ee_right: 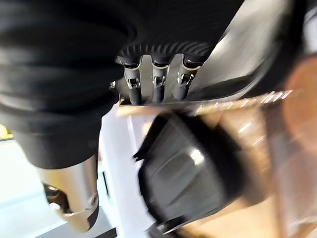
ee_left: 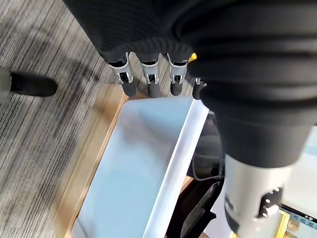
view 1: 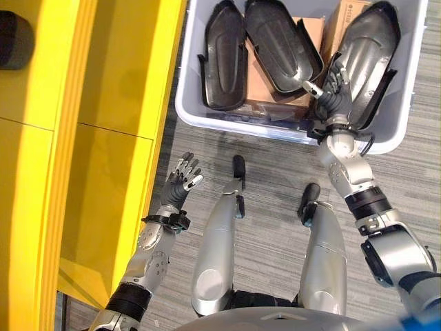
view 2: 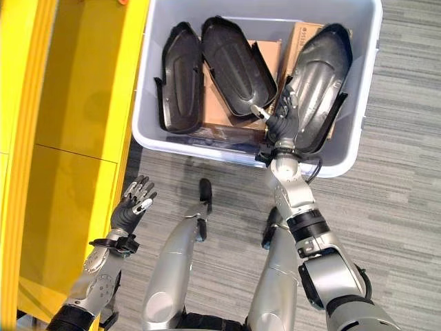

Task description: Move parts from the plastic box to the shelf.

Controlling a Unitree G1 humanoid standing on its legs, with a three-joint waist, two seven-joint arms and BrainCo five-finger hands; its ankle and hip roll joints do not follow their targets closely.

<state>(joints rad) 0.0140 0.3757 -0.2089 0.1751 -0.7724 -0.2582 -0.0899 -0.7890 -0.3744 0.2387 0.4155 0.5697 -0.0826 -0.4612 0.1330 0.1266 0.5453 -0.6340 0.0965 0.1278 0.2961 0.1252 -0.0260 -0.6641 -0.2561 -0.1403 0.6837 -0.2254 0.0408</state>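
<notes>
The right hand is reaching into the plastic box, which stands on the grey striped floor. Its fingers lie nearly straight against the lower end of a dark moulded part, the one that leans in the box on the robot's right side. The thumb sticks out to the other side and points to the middle of the box. I cannot see that the fingers curl round the part; they are flat on its surface, so the hand is released and is not grasping.

Two more dark parts are in the same box, on the thumb side of the right hand. The nearer one lies tilted on brown cardboard boxes, close to the thumb. The farther one stands by the box wall on the robot's left, well apart from the hand. All three parts are inside the box.

The left hand hangs over the floor, with the fingers spread and relaxed, and it holds nothing. Just beside it, on its outer side, is the yellow shelf. The plastic box is ahead of this hand and to the right, near but not touching.
</notes>
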